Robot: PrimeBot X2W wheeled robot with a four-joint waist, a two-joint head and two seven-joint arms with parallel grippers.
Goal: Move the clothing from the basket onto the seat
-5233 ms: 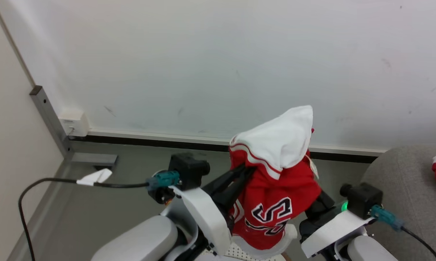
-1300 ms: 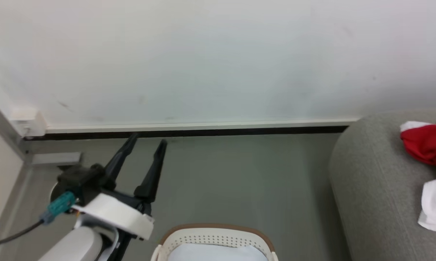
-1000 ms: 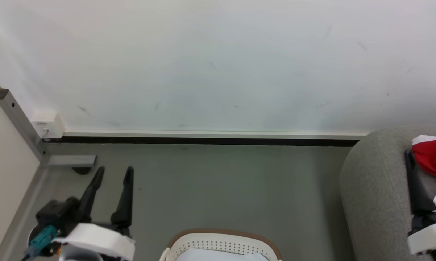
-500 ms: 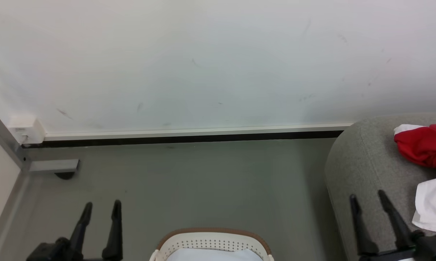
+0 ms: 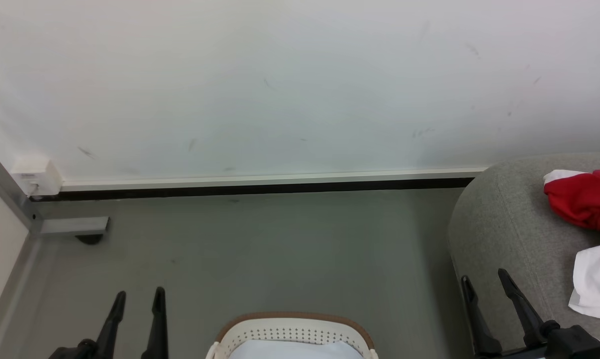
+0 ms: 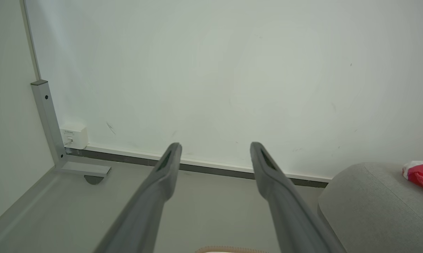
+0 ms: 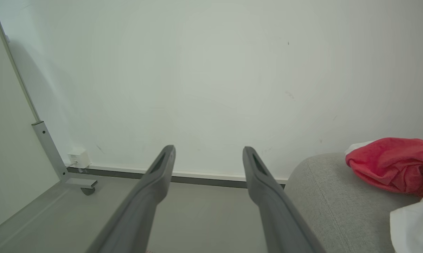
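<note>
The cream basket (image 5: 292, 331) with its brown rim pokes in at the bottom middle of the head view, pale cloth (image 5: 295, 350) inside it. On the grey seat (image 5: 504, 234) at the right lie a red garment (image 5: 581, 202) and a white piece (image 5: 596, 289). My left gripper (image 5: 139, 295) stands open at the lower left, nothing between its fingers. My right gripper (image 5: 484, 277) stands open at the seat's front left corner, holding nothing. The right wrist view has the red garment (image 7: 394, 165) and white piece (image 7: 413, 228) on the seat (image 7: 324, 196). The left wrist view catches the seat (image 6: 369, 203) and some red garment (image 6: 420, 171).
A white wall (image 5: 300, 85) with a dark baseboard (image 5: 260, 189) runs across the back. At the left stand a grey metal post (image 5: 0, 184), its foot (image 5: 73, 227) and a small white socket box (image 5: 35, 177). Grey floor (image 5: 260, 254) lies between post and seat.
Both arms earlier held red and white clothing up together; that clothing now lies on the seat. Since then both grippers, open, have dropped toward the bottom edge, the right one drawing back off the seat.
</note>
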